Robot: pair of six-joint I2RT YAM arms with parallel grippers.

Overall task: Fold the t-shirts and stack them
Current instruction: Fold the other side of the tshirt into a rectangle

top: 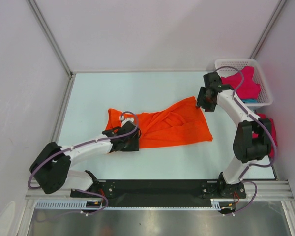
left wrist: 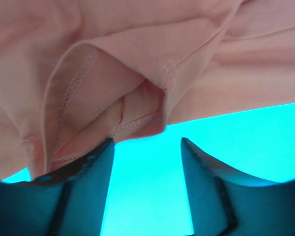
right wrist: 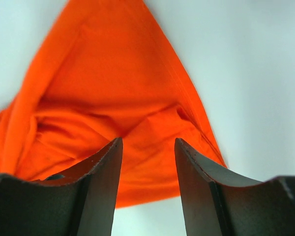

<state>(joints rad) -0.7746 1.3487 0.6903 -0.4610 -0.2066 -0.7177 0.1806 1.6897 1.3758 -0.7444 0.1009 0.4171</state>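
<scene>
A bright orange t-shirt (top: 167, 127) lies crumpled and part-folded in the middle of the table. My left gripper (top: 129, 141) sits at its near left edge. In the left wrist view the colours are off: the cloth (left wrist: 137, 64) looks pale pink, and its stitched hem hangs just ahead of the open left gripper (left wrist: 147, 143), with only bare table between the fingers. My right gripper (top: 203, 104) hovers at the shirt's far right corner. It stands open (right wrist: 148, 141) over the orange cloth (right wrist: 108, 83), gripping nothing.
A white mesh basket (top: 261, 74) at the far right holds a magenta-red shirt (top: 245, 84) over a bit of teal cloth (top: 251, 101). Another magenta-red shirt (top: 274, 132) lies at the table's right edge, behind the right arm. Walls close the left, back and right sides.
</scene>
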